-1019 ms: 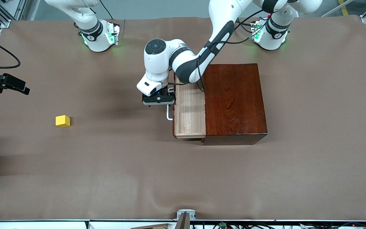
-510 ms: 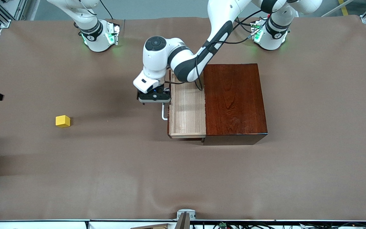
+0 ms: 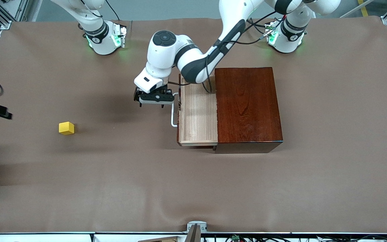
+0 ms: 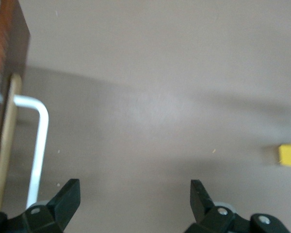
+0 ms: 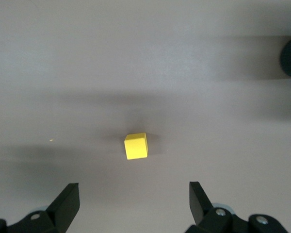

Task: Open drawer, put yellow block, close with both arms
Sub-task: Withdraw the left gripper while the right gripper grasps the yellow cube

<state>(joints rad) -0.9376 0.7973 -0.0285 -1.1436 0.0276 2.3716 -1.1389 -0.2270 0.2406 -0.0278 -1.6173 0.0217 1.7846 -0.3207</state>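
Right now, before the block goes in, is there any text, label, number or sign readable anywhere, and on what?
None readable.
Right arm's base collar: a small dark mark, too small to read.
Left arm's base collar: the same kind of mark, too small to read.
Drawer, wooden box, yellow block: no lettering visible.

Both arms are glossy white with black-grey joints and thin black cables. Round bases glow green. Black gripper fingers carry small silver screws.
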